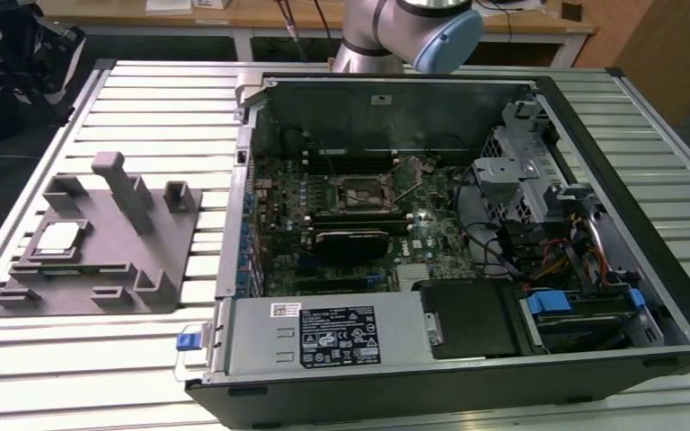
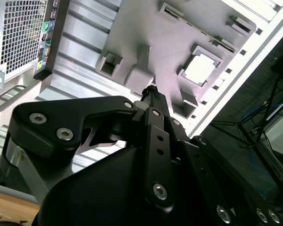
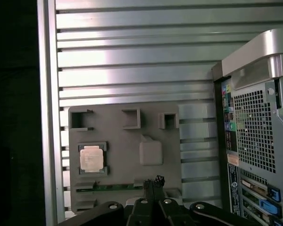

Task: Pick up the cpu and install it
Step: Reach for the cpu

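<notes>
The cpu is a small silvery square lying flat in a framed pocket of the grey plastic tray, at the exterior view's left. Both wrist views look down on the cpu and the tray. My gripper hangs well above the tray, off to one side of the chip, with its fingertips together and nothing between them. The dark square socket sits on the motherboard inside the open case, with a thin lever beside it.
The open computer case lies on a slatted metal table, with its rear panel close to the tray. A black block, a drive cage and cables share the case with the socket. The arm's base stands behind the case.
</notes>
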Controlling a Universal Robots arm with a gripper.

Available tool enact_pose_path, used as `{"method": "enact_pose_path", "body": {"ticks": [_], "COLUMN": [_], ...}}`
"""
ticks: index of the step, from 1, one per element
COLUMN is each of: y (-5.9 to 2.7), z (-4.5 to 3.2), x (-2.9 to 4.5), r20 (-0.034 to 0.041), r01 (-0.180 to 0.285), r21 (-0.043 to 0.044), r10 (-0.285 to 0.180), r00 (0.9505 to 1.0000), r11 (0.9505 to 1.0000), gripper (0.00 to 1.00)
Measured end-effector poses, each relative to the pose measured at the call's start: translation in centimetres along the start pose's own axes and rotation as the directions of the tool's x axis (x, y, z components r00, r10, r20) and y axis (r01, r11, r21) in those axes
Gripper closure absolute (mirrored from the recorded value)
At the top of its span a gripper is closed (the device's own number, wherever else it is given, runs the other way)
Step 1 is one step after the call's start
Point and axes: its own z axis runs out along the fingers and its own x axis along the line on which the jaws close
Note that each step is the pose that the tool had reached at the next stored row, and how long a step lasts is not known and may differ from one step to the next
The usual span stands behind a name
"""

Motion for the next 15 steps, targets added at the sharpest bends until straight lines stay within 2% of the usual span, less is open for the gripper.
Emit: {"method": "enact_pose_path", "body": {"ticks": [15], "y": [-0.25], "z": [2.02], "x": [2.13], "r20": [-0.0001], "r01": [0.0], "r21": [0.0001], "r10": [0.0], "r00": [1.0], "r11": [1.0], "gripper": [0.89]}}
